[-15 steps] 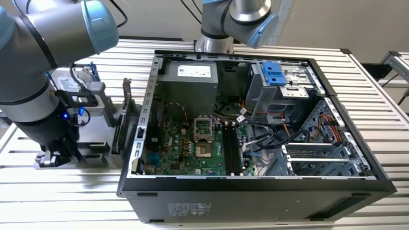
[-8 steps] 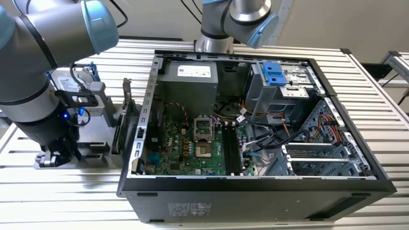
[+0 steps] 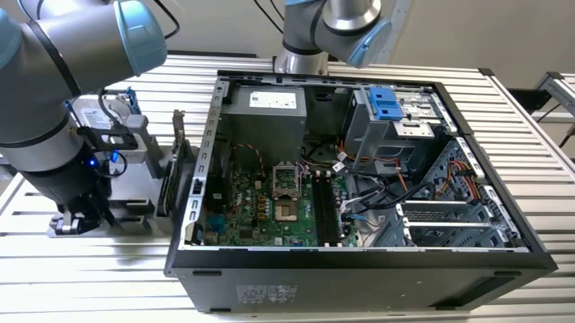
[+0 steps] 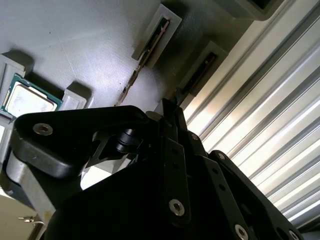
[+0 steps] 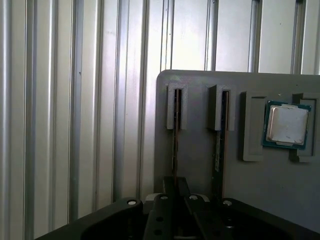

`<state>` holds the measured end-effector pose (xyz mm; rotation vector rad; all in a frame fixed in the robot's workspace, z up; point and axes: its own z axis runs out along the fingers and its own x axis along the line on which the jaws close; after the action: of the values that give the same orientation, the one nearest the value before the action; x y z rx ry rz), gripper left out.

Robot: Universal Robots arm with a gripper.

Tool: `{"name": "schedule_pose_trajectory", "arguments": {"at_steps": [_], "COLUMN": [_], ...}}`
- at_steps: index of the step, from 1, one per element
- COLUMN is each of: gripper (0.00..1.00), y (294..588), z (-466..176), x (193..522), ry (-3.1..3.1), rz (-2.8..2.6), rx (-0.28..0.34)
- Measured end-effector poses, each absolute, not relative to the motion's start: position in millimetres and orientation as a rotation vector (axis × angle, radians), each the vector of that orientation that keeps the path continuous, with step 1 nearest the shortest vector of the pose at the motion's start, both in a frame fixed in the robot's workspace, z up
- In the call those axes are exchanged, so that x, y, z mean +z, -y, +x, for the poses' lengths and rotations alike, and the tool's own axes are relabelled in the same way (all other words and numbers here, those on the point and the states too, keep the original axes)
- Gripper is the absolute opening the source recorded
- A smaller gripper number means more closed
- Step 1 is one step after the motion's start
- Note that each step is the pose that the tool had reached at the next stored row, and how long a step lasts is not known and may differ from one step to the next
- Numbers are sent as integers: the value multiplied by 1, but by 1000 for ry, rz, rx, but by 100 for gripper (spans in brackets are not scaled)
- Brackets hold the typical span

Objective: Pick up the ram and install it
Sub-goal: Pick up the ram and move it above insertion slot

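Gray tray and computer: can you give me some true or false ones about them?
1. Two ram sticks stand on edge in the gray tray. True.
2. The processor chip lies on the bare slatted table. False: it sits in the tray.
3. The computer case is closed. False: it is open, showing the motherboard.
4. The gripper is at the tray, outside the case. True.

Ram [image 5: 175,145] in tray [image 5: 260,192] slot, processor [image 5: 286,125] beside.
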<state>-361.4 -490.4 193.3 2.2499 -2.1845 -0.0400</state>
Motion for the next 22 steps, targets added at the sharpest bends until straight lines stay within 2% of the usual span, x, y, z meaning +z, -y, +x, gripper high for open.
{"name": "schedule_pose_trajectory", "arguments": {"at_steps": [22], "gripper": [0], "y": [490], "z": [-361], "x": [205], "ry": [2184], "rz": [2250], "rx": [-40]}}
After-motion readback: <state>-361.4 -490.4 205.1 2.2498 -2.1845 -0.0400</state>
